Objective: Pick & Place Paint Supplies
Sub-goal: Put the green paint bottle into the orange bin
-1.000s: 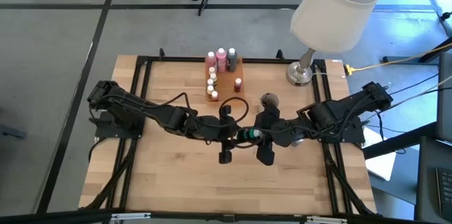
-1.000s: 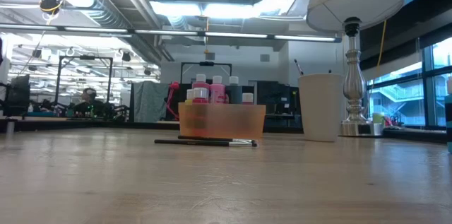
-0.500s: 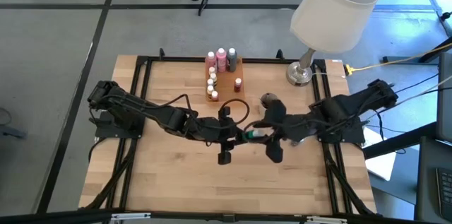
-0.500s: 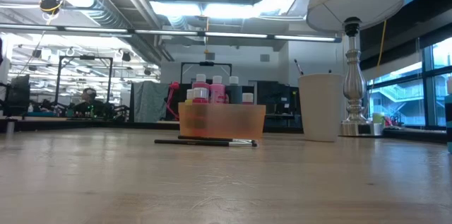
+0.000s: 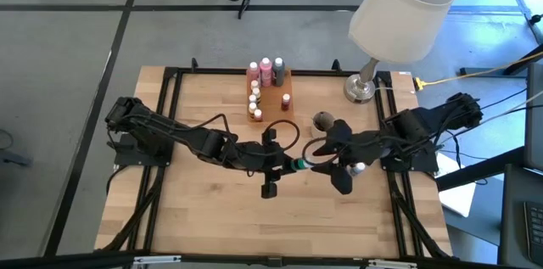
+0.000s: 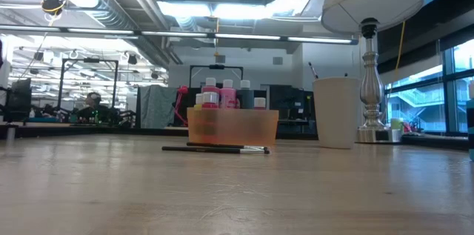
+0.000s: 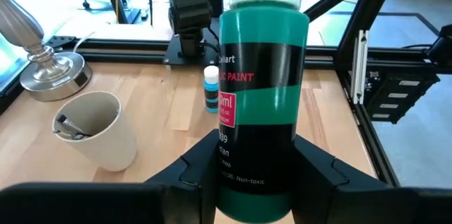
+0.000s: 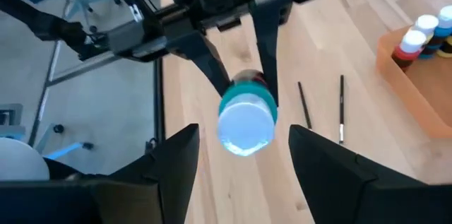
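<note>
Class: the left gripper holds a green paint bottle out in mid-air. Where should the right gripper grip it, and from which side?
Grip the white-capped end of the green paint bottle, coming straight along its axis from the right. The left gripper covers the body; only the cap end juts free toward the open right gripper.

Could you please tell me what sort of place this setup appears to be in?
Probably an open-plan lab or workshop: exposed ceiling ducts and strip lights, a person at a distant workstation, and a black-framed wooden table carrying two robot arms.

The green bottle (image 7: 260, 104) has its cap on.
</note>
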Controlling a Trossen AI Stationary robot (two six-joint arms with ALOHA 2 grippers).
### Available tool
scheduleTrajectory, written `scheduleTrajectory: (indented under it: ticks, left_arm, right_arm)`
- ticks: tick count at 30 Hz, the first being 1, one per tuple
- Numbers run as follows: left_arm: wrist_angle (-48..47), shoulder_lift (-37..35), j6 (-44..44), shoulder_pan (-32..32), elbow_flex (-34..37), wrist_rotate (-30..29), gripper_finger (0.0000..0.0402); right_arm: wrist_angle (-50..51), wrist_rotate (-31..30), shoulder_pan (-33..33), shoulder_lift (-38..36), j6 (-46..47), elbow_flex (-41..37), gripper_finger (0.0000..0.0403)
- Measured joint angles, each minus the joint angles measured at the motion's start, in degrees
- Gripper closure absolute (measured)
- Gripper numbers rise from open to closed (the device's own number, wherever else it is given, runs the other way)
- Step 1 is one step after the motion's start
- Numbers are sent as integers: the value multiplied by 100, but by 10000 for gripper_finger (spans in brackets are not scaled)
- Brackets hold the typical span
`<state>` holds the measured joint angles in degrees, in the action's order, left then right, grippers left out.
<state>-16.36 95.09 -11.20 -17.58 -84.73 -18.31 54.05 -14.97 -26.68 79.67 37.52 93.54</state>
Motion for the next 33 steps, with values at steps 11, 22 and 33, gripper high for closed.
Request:
scheduleTrajectory:
  ticks: [11,22,33]
  left_arm:
    - [112,0,94,3,0,-4,281]
    - [143,0,149,14,0,-44,281]
    - [133,-4,126,15,0,-156,281]
  right_arm:
    - [-2,138,169,36,-44,-4,179]
    - [-70,470,346,165,-347,-4,183]
    - [-191,492,344,154,-499,-4,261]
